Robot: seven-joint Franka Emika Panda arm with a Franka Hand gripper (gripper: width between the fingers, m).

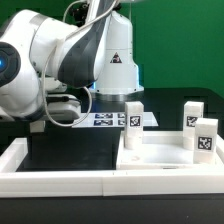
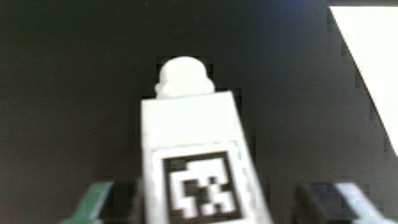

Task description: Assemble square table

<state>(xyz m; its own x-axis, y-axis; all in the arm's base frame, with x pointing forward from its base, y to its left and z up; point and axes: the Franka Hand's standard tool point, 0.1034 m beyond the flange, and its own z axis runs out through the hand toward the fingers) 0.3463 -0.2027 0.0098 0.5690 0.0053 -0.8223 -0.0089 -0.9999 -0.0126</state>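
We saw the gripper point(image 2: 210, 203) with its fingers point(image 2: 102, 202) either side of one leg point(image 2: 192, 140); whether it pinched, we could not tell. The tabletop point(image 1: 170, 160) lay inside the white rail point(image 1: 60, 180).

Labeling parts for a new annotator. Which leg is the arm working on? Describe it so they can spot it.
Find the large white plastic square slab with a raised rim at the exterior view's right. Three small white tagged block legs stand on it. The target is a fourth one, off the slab to the left, between the fingers of the arm's pincer; the other three stand apart toward the right.
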